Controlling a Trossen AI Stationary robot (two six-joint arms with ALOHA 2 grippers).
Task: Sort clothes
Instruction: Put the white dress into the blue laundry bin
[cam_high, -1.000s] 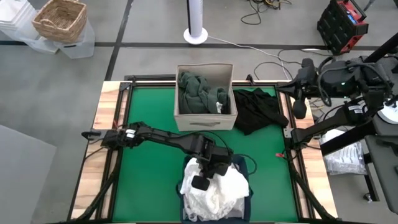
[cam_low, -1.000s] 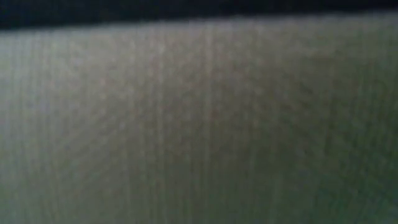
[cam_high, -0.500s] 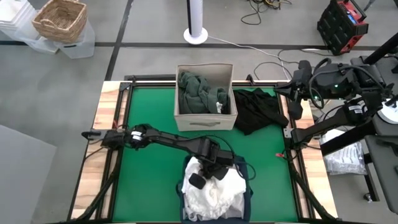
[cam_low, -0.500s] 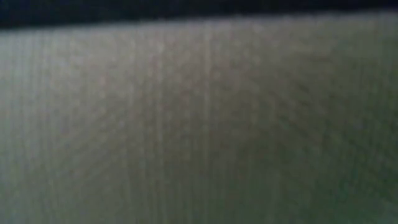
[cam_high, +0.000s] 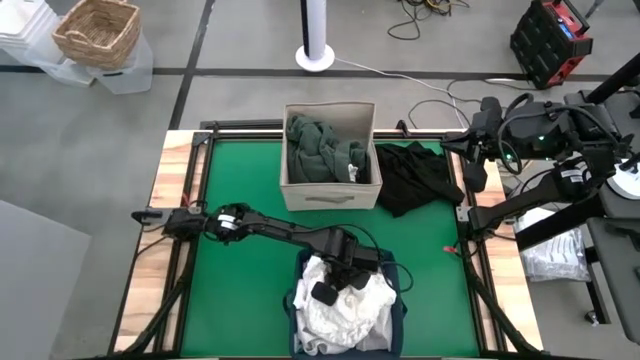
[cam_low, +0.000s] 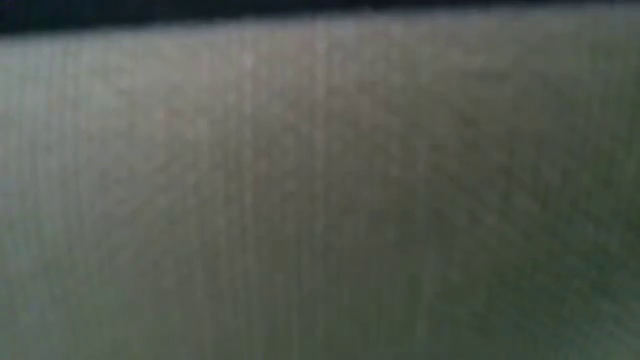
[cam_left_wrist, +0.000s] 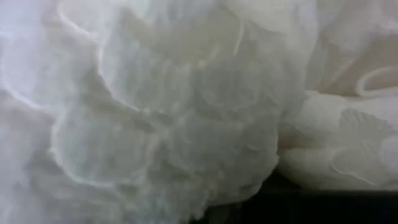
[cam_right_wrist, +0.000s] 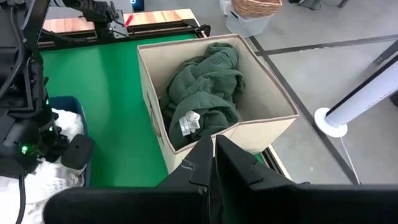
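White clothes (cam_high: 345, 305) lie heaped in the navy bin (cam_high: 401, 272) at the table's near edge. My left gripper (cam_high: 338, 276) is down in this heap, and white fabric (cam_left_wrist: 186, 112) fills its wrist view and hides the fingers. Dark olive clothes (cam_high: 320, 150) (cam_right_wrist: 205, 93) fill the beige box (cam_high: 330, 198) at the far side. A black garment (cam_high: 415, 175) lies spread on the green mat to the right of the box. My right gripper (cam_high: 478, 176) (cam_right_wrist: 212, 142) hovers shut at the table's far right edge, touching nothing.
Open green mat (cam_high: 240, 270) lies left of the bin and between the bin and the box. A black frame rail (cam_high: 190, 190) borders the mat. On the floor beyond the table stand a wicker basket (cam_high: 97, 30) and a white pole base (cam_high: 317, 55). A blurred grey surface fills the low view.
My left gripper has sunk lower into the white heap, moving slightly toward the near edge. The heap has been pushed down and now sits more compactly inside the bin. My right arm has stayed in place.
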